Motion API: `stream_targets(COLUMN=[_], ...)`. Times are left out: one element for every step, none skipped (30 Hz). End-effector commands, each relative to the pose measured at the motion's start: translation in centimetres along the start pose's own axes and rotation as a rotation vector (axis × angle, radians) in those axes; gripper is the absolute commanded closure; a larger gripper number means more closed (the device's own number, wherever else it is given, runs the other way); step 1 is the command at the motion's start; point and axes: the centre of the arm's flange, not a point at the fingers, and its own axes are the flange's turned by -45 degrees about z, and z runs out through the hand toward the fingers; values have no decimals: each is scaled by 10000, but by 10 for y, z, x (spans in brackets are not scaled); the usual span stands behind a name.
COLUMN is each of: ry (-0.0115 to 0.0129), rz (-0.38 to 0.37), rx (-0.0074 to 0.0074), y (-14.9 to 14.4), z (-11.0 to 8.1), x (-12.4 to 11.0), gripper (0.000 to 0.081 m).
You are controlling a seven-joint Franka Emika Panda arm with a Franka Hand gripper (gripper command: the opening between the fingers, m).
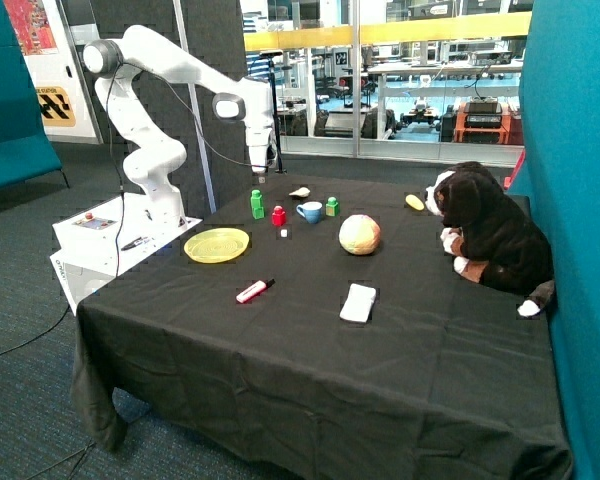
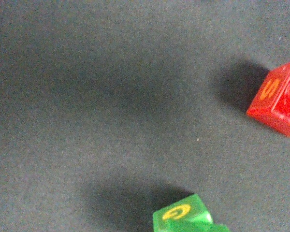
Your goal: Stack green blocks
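Green stack (image 1: 257, 204): looks two blocks tall, beside red block (image 1: 278, 216) — seemingly done.
Third green block (image 1: 332, 206): alone by blue cup (image 1: 310, 212) — still to add.
My gripper (image 1: 263, 176): above the stack; finger state — cannot tell.

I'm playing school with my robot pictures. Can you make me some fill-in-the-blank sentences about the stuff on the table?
1. The tall green stack stands next to the small ____ block.
2. The single green block sits right beside the blue ____.
3. The flat plate is colored ____.
4. The gripper hangs in the air above the green ____.

Missing words: red, cup, yellow, stack
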Motion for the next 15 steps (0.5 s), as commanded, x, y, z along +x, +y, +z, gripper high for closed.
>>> stream_targets(ry=[-69, -69, -69, -69, -69, -69, -69, -69, -69, -69, -69, -69, -69, -69, -69], rz=[-34, -31, -39, -41, -52, -47, -50, -57, -56, -72, -60, -132, -147, -164, -171], rx=[16, 16, 16, 16, 16, 16, 16, 16, 16, 16, 16, 17, 17, 17, 17], y=[5, 5, 5, 6, 6, 6, 6, 6, 7, 7, 7, 7, 7, 7, 7], z=[-11, -11, -11, -11, -11, -11, -11, -11, -11, -11, -11, -11, -11, -11, -11], x=[21, 22, 23, 25, 25, 26, 28, 30, 32, 34, 35, 37, 39, 40, 42], gripper=[737, 773, 790, 799, 804, 806, 807, 807, 808, 808, 808, 808, 808, 808, 808])
